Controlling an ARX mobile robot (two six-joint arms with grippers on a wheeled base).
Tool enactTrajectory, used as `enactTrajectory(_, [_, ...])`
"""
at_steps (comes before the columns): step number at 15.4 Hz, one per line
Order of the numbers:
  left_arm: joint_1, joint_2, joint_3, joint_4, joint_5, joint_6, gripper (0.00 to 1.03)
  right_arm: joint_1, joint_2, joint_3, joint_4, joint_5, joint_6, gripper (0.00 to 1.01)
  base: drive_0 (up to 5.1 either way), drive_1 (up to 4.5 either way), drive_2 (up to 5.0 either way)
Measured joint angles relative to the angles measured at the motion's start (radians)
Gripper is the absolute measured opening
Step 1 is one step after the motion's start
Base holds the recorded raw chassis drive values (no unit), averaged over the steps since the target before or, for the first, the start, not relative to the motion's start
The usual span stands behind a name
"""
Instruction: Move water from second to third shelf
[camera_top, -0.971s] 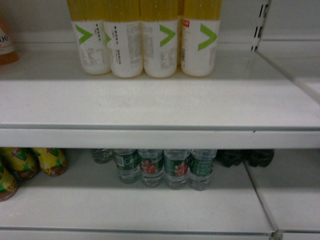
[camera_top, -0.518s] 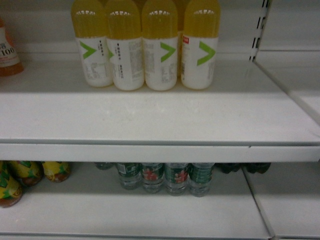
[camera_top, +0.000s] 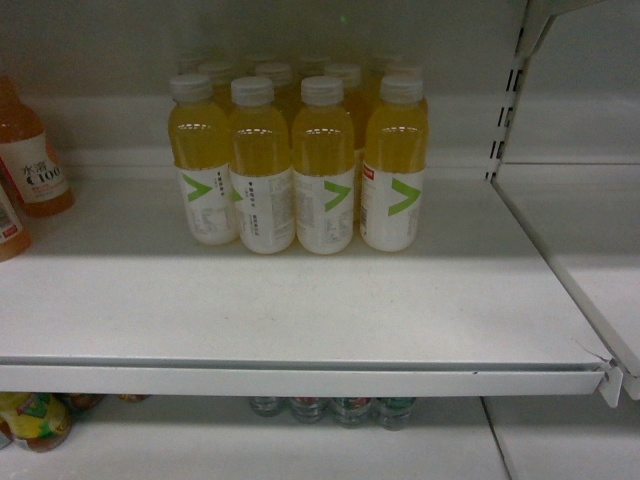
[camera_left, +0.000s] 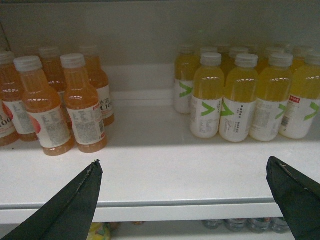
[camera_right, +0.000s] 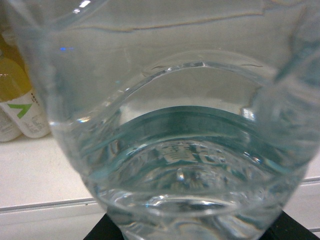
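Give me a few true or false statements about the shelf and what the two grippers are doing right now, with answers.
1. A clear water bottle fills the right wrist view. True.
2. The yellow drink bottles have black caps. False: their caps are white.
3. The left gripper is closed on a bottle. False: its jaws stand wide apart, empty.
4. Orange drink bottles stand left of the yellow ones. True.
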Motion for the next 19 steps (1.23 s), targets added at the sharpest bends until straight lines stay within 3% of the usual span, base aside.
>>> enactTrajectory(14, [0.0,0.0,0.0,-0.001,0.0,0.0,0.98,0.0,-0.001,0.0,0.0,-0.001,0.0,0.39,0.0,0.0,0.0])
enactTrajectory(19, [0.0,0.0,0.0,-0.001,0.0,0.0,0.98,0.0,0.0,0.0,-0.002,0.0,0.0,0.39,-5.0,2.49,2.5])
